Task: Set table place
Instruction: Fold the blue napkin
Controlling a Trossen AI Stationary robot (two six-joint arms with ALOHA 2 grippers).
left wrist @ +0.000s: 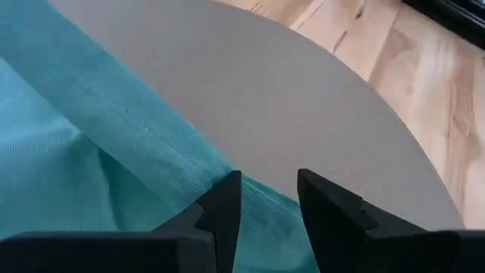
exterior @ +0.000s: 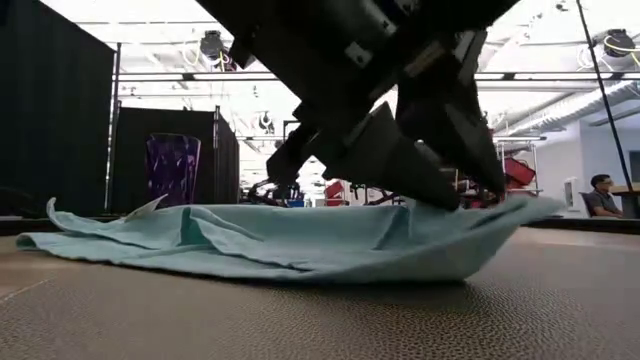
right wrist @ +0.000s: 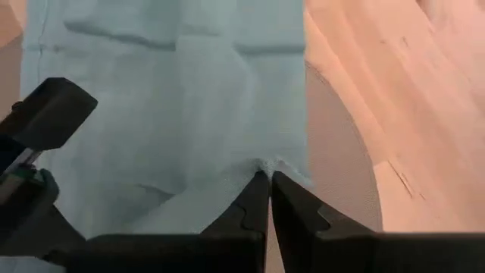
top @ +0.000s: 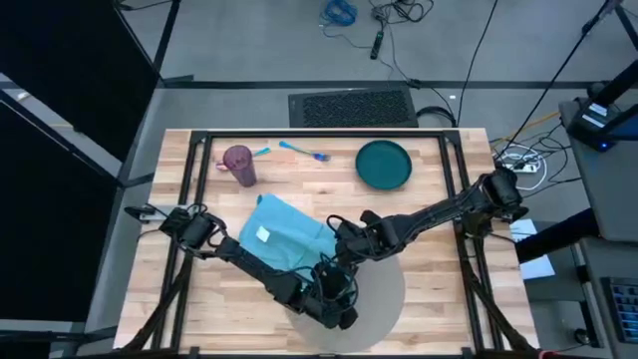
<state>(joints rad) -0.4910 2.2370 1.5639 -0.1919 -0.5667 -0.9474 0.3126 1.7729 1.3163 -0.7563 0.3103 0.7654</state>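
Placemat (top: pixel 384 294), round and grey, lies at the near middle of the light wooden desk (top: pixel 439 284), its pebbled surface filling the foreground of the low view. A teal cloth napkin (top: pixel 284 231) lies rumpled partly over its left edge and partly on the bare wood.

Both arms meet over that overlap. The right hand (right wrist: pixel 269 182) has its fingers pressed together on an edge of the napkin, pinching a small pucker of fabric. The left hand (left wrist: pixel 269 201) sits just beside it with its fingers narrowly apart, teal fabric showing in the gap; whether they grip it I cannot tell.

Along the far side of the desk stand a purple tumbler (top: pixel 238 166), blue cutlery (top: pixel 304 151) and a dark teal plate (top: pixel 384 165), well apart from the placemat.

Beyond the desk are black curtains on the left, a bright ceiling with lights, cables on the floor, and a seated person (exterior: pixel 600 196) at the far right.
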